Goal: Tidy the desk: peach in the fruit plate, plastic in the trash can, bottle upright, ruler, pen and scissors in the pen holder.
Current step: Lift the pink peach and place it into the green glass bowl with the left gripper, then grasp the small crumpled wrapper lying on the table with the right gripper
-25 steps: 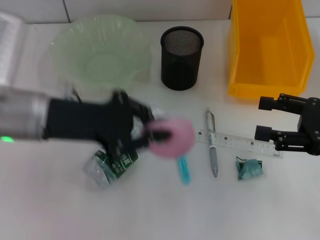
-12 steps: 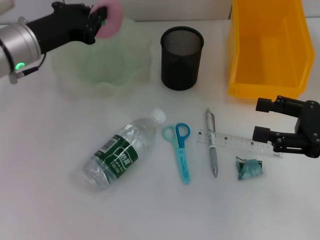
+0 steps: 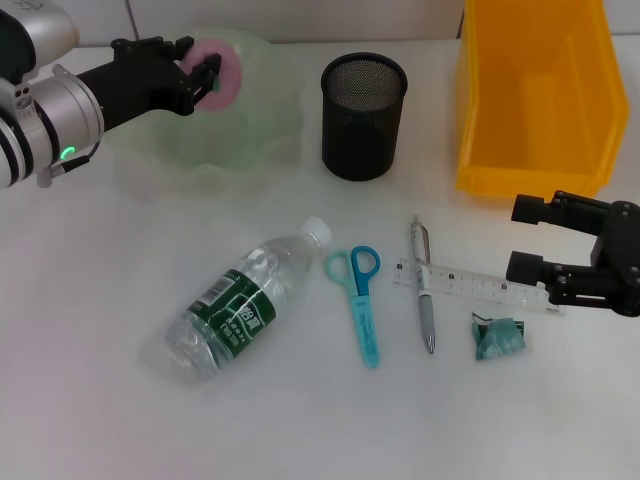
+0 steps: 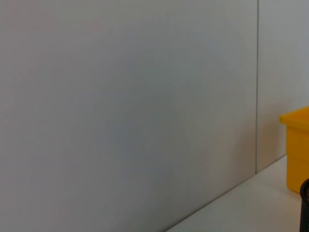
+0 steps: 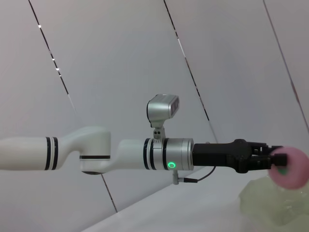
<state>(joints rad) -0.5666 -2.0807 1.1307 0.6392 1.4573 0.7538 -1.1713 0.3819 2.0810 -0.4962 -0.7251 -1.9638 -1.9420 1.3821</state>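
My left gripper [image 3: 205,75] is over the fruit plate [image 3: 260,140], fingers clenched on the peach [image 3: 222,75]. The peach hangs above the plate's far rim, apart from the plate's floor, so the drop is not yet made. I judge it is carried high so that it passes over the plate's wavy wall without catching it; the right wrist view shows the peach [image 5: 288,166] overlapping the plate edge [image 5: 270,205] with no gap seen under it.

My right gripper [image 3: 560,250] hovers over the table [image 3: 100,420] near the right end of the ruler [image 3: 480,285], fingers spread and holding nothing. It is out of the left arm's way and near the small things it will likely handle.

Rest of the work is untouched:
- bottle [image 3: 235,315] lying on its side, cap toward the pen holder [image 3: 364,115]
- scissors [image 3: 362,300] flat, just right of the bottle
- pen [image 3: 425,300] lying across the ruler's left end
- plastic [image 3: 498,337] crumpled just below the ruler
- trash can [image 3: 535,150], the yellow bin, at the far right

Next, judged: lower toward the plate's middle, then release.
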